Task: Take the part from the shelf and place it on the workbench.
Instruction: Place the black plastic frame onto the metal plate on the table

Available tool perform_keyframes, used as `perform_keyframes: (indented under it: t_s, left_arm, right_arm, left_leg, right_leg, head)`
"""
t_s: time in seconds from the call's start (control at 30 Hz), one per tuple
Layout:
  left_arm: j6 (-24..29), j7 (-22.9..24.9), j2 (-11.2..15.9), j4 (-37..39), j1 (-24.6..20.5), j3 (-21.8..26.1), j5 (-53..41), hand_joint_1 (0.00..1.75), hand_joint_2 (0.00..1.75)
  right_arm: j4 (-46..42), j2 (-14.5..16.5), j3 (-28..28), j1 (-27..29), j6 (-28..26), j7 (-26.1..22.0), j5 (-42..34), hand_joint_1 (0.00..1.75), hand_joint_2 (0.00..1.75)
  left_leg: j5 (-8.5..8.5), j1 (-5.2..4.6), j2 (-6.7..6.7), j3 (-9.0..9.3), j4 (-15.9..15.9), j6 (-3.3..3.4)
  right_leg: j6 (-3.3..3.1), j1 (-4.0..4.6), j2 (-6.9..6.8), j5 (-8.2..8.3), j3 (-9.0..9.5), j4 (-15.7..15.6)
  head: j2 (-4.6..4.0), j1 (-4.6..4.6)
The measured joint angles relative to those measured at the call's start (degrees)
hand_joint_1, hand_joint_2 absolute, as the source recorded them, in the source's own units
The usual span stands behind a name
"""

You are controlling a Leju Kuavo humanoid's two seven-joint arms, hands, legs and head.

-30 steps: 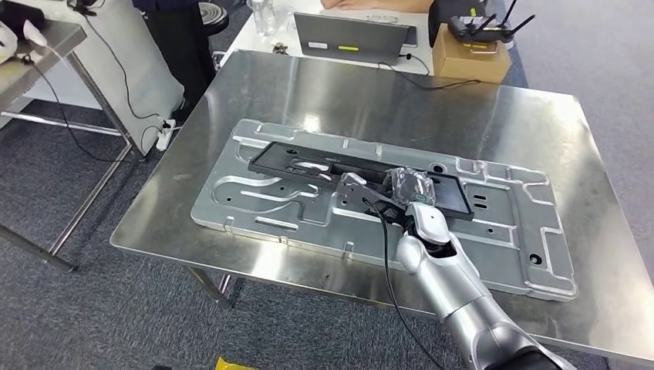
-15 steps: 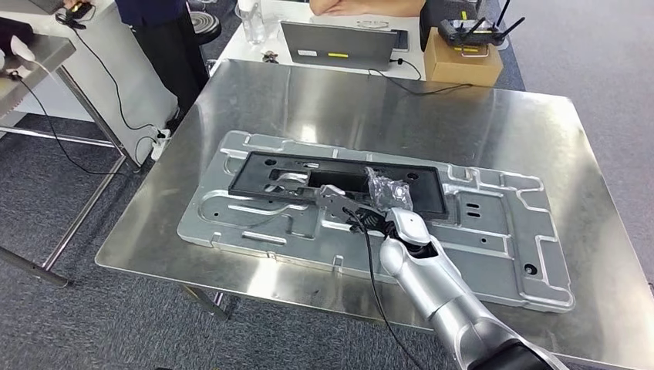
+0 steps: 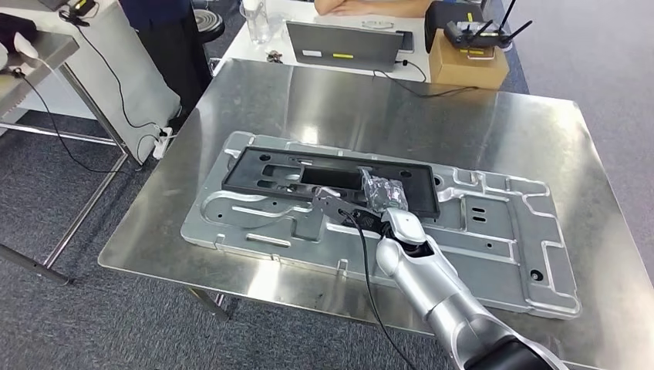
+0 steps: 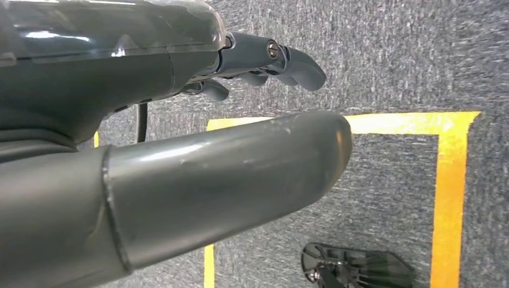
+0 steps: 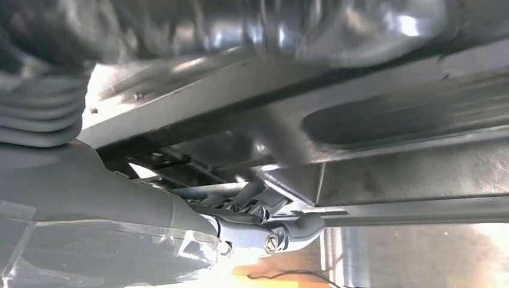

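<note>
Left hand [image 4: 198, 120], fingers apart and empty, above grey carpet [image 4: 390, 54] with yellow tape [image 4: 447, 198].

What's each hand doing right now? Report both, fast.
Left hand: open, holding nothing, above the carpet.
Right hand: on the black frame; grip cannot be told.

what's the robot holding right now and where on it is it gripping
The right hand is at the near long edge of the black frame part, over the stamped metal plate; whether it is gripping the frame cannot be told. The left hand holds nothing.

Workshop, steel workbench [image 3: 493, 123], taped floor [image 4: 447, 180]
</note>
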Motion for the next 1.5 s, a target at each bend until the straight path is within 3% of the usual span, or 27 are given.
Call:
perform_keyframes:
  t_s: [0.13, 0.2, 0.27, 0.3, 0.33, 0.4, 0.47, 0.5, 0.6, 0.67, 0.77, 0.8, 0.83, 0.87, 0.93, 0.97, 1.03, 1.1, 1.17, 1.2, 1.27, 1.3, 1.33, 1.37, 1.4, 1.43, 1.5]
  left_arm:
    - [0.0, 0.0, 0.0, 0.0, 0.0, 0.0, 0.4, 0.00, 0.00]
    - [0.0, 0.1, 0.0, 0.0, 0.0, 0.0, 0.5, 0.00, 0.00]
    - [0.0, 0.2, 0.1, 0.0, 0.0, 0.0, 0.6, 0.00, 0.00]
    - [0.0, 0.2, 0.1, 0.0, 0.1, 0.0, 0.6, 0.00, 0.00]
    - [0.0, 0.3, 0.2, 0.0, 0.1, 0.0, 0.7, 0.00, 0.00]
    - [0.0, 0.3, 0.2, 0.0, 0.1, 0.0, 0.8, 0.00, 0.00]
    - [0.0, 0.4, 0.4, 0.0, 0.1, 0.0, 1.0, 0.00, 0.00]
    - [0.0, 0.4, 0.4, 0.0, 0.1, 0.0, 1.2, 0.00, 0.00]
    - [0.0, 0.6, 0.5, 0.0, 0.1, 0.2, 1.6, 0.00, 0.00]
    - [0.0, 0.7, 0.5, 0.0, 0.1, 0.4, 1.9, 0.00, 0.00]
    - [0.0, 0.7, 0.4, 0.0, 0.0, 0.5, 2.4, 0.00, 0.00]
    - [0.0, 0.7, 0.4, 0.0, 0.0, 0.6, 2.6, 0.00, 0.00]
    - [0.0, 0.7, 0.4, 0.0, 0.1, 0.6, 2.7, 0.00, 0.00]
    - [0.0, 0.7, 0.4, 0.0, 0.1, 0.7, 2.8, 0.00, 0.00]
    - [0.0, 0.7, 0.4, 0.0, 0.1, 0.8, 2.9, 0.00, 0.00]
    - [0.0, 0.7, 0.4, 0.0, 0.1, 0.8, 2.9, 0.00, 0.00]
    - [0.0, 0.8, 0.4, 0.0, 0.1, 0.9, 3.0, 0.00, 0.00]
    - [0.0, 0.8, 0.4, 0.0, 0.1, 0.9, 3.1, 0.00, 0.00]
    - [0.0, 0.9, 0.4, 0.0, 0.1, 0.9, 3.2, 0.00, 0.00]
    - [0.0, 0.9, 0.4, 0.0, 0.0, 0.9, 3.3, 0.00, 0.00]
    - [0.0, 0.9, 0.5, 0.0, 0.0, 0.9, 3.4, 0.00, 0.00]
    - [0.0, 1.0, 0.5, 0.0, 0.1, 0.9, 3.4, 0.00, 0.00]
    - [0.0, 1.1, 0.5, 0.0, 0.1, 0.9, 3.4, 0.00, 0.00]
    - [0.0, 1.2, 0.5, 0.0, 0.1, 0.9, 3.4, 0.00, 0.00]
    - [0.1, 1.3, 0.5, 0.0, 0.1, 0.9, 3.5, 0.00, 0.00]
    - [0.1, 1.4, 0.5, 0.0, 0.1, 0.9, 3.5, 0.00, 0.00]
    - [0.1, 1.6, 0.6, 0.0, 0.0, 1.0, 3.8, 0.00, 0.00]
  right_arm:
    - [0.0, 0.3, 0.2, -0.1, 0.2, -0.1, 0.0, 0.00, 0.00]
    - [0.1, 0.6, 0.3, -0.2, 0.5, -0.2, 0.0, 0.00, 0.00]
    - [0.2, 0.8, 0.5, -0.2, 0.8, -0.3, 0.0, 0.00, 0.00]
    - [0.3, 1.0, 0.6, -0.2, 0.9, -0.3, 0.0, 0.00, 0.00]
    - [0.4, 1.1, 0.8, -0.2, 0.9, -0.4, 0.0, 0.00, 0.00]
    - [0.4, 1.4, 1.0, -0.2, 0.8, -0.7, 0.0, 0.00, 0.00]
    - [0.4, 1.8, 1.3, -0.4, 0.5, -1.1, 0.1, 0.00, 0.00]
    - [0.3, 2.0, 1.5, -0.4, 0.3, -1.4, 0.2, 0.00, 0.00]
    - [-0.7, 2.5, 2.2, -0.5, -0.7, -2.3, 0.7, 0.00, 0.00]
    - [-2.2, 2.8, 3.0, -0.8, -1.3, -2.7, 1.1, 0.00, 0.00]
    - [-5.2, 3.2, 4.4, -1.0, -1.9, -2.9, 1.5, 0.00, 0.00]
    - [-6.5, 3.2, 5.1, -0.9, -2.1, -2.7, 1.6, 0.00, 0.00]
    - [-7.7, 3.2, 5.7, -0.7, -2.5, -2.6, 1.7, 0.00, 0.00]
    - [-9.1, 3.2, 6.3, -0.6, -3.0, -2.4, 1.8, 0.00, 0.00]
    - [-11.6, 3.2, 7.4, -0.6, -4.0, -2.2, 1.9, 0.00, 0.00]
    - [-13.0, 3.2, 8.0, -0.6, -4.6, -2.1, 2.1, 0.00, 0.00]
    - [-15.5, 3.2, 9.1, -0.5, -5.6, -1.8, 2.4, 0.00, 0.00]
    - [-17.9, 3.0, 10.0, -0.2, -6.5, -1.5, 2.8, 0.00, 0.00]
    - [-20.1, 3.0, 10.7, 0.0, -7.2, -1.3, 3.3, 0.00, 0.00]
    - [-21.2, 2.9, 11.0, 0.0, -7.6, -1.2, 3.5, 0.00, 0.00]
    - [-22.9, 2.8, 11.7, 0.4, -8.4, -1.1, 4.1, 0.00, 0.00]
    - [-23.6, 2.6, 11.9, 0.7, -8.9, -1.1, 4.5, 0.00, 0.00]
    - [-24.4, 2.5, 12.1, 1.1, -9.6, -1.1, 4.9, 0.00, 0.00]
    - [-25.3, 2.3, 12.3, 1.5, -10.3, -1.0, 5.2, 0.00, 0.00]
    - [-26.2, 2.1, 12.4, 1.8, -11.1, -1.0, 5.6, 0.00, 0.00]
    - [-27.2, 1.9, 12.5, 2.1, -11.9, -1.0, 5.9, 0.00, 0.00]
    - [-29.3, 1.5, 12.6, 2.8, -13.4, -1.1, 6.2, 0.00, 0.00]
  left_leg:
    - [-0.73, 0.14, 0.11, 0.17, 0.3, -1.35]
    - [-3.36, 0.17, 0.16, -1.81, 4.8, -1.54]
    - [-6.38, 0.11, 0.16, -5.52, 12.0, -1.68]
    - [-6.74, 0.10, 0.17, -6.85, 14.3, -1.73]
    - [-6.04, 0.10, 0.17, -7.30, 14.7, -1.73]
    - [-2.01, 0.09, 0.19, -5.19, 9.3, -1.49]
    - [0.63, -0.09, 0.18, -2.27, 2.8, -1.07]
    - [0.99, -0.24, 0.16, -1.53, 1.1, -0.86]
    - [1.07, -0.33, 0.16, -1.25, 0.1, -0.14]
    - [1.42, 0.02, 0.28, -1.05, -0.4, 0.50]
    - [1.53, 0.16, 0.38, -0.95, -0.6, 0.90]
    - [1.50, 0.18, 0.38, -0.94, -0.6, 0.88]
    - [1.45, 0.20, 0.36, -0.90, -0.6, 0.83]
    - [1.38, 0.23, 0.33, -0.80, -0.6, 0.75]
    - [1.15, 0.30, 0.27, -0.47, -0.6, 0.42]
    - [1.02, 0.25, 0.25, -0.38, -0.5, 0.16]
    - [0.90, 0.13, 0.25, -0.42, -0.6, -0.55]
    - [0.87, 0.12, 0.30, -0.37, -0.8, -1.33]
    - [-0.31, 0.26, 0.35, -0.69, 0.4, -1.78]
    - [-1.72, 0.28, 0.35, -1.64, 2.7, -1.89]
    - [-5.29, 0.25, 0.36, -5.16, 10.2, -1.97]
    - [-6.44, 0.21, 0.36, -6.93, 13.7, -1.99]
    - [-6.56, 0.18, 0.36, -7.93, 15.6, -1.94]
    - [-5.52, 0.14, 0.36, -7.86, 15.1, -1.80]
    - [-3.60, 0.08, 0.36, -6.76, 12.5, -1.57]
    - [-1.43, -0.04, 0.36, -5.01, 8.6, -1.23]
    - [1.03, -0.48, 0.32, -1.95, 2.0, -0.60]
  right_leg:
    - [-0.95, 0.09, -0.03, -0.19, 0.87, -1.4]
    - [-1.67, -0.06, -0.17, -0.08, 1.46, -2.0]
    - [-2.10, 0.16, -0.22, -0.19, 1.56, -2.1]
    - [-2.19, 0.29, -0.21, -0.27, 1.57, -2.0]
    - [-2.22, 0.41, -0.18, -0.35, 1.61, -1.9]
    - [-2.15, 0.54, -0.09, -0.66, 1.71, -1.5]
    - [-1.85, 0.72, 0.02, -1.01, 1.60, -1.0]
    - [-1.63, 0.81, 0.07, -1.08, 1.45, -0.8]
    - [-0.95, 0.88, 0.18, -1.01, 1.19, -0.8]
    - [-0.38, 0.82, 0.16, -2.36, 0.47, 1.0]
    - [0.46, 0.23, 0.02, -7.24, -4.09, 10.8]
    - [0.63, 0.00, -0.01, -8.00, -5.53, 13.7]
    - [0.73, -0.20, -0.03, -7.66, -6.13, 14.6]
    - [0.75, -0.38, -0.04, -6.28, -5.63, 13.3]
    - [0.61, -0.55, -0.09, -2.32, -2.38, 6.3]
    - [0.48, -0.43, -0.09, -1.11, -0.73, 2.9]
    - [0.16, -0.09, 0.00, -0.65, 0.75, -0.4]
    - [-0.35, 0.09, 0.15, -0.80, 0.82, -0.8]
    - [-1.19, -0.09, 0.15, -0.66, 1.18, -1.3]
    - [-1.58, -0.20, 0.10, -0.60, 1.37, -1.5]
    - [-2.06, -0.01, 0.03, -0.67, 1.51, -1.6]
    - [-2.16, 0.17, 0.03, -0.73, 1.53, -1.5]
    - [-2.26, 0.36, 0.04, -0.79, 1.57, -1.5]
    - [-2.34, 0.53, 0.06, -0.86, 1.63, -1.4]
    - [-2.38, 0.66, 0.10, -0.96, 1.72, -1.3]
    - [-2.36, 0.73, 0.13, -1.10, 1.79, -1.2]
    - [-2.09, 0.93, 0.19, -1.27, 1.69, -0.8]
  head:
    - [0.00, 0.00]
    - [0.00, -0.02]
    - [0.00, -0.03]
    - [0.00, -0.03]
    - [0.00, -0.03]
    - [0.00, -0.03]
    - [0.00, -0.03]
    - [0.00, -0.03]
    - [0.00, -0.03]
    - [0.00, 0.00]
    - [0.00, 0.06]
    - [0.00, 0.07]
    - [0.00, 0.07]
    - [0.00, 0.07]
    - [0.00, 0.07]
    - [0.00, 0.07]
    - [0.00, 0.05]
    - [0.00, 0.02]
    - [0.00, 0.01]
    - [0.00, 0.01]
    - [0.00, -0.01]
    - [0.00, 0.00]
    - [0.00, 0.00]
    - [0.00, 0.01]
    - [0.00, 0.01]
    - [0.00, 0.01]
    - [0.00, 0.01]
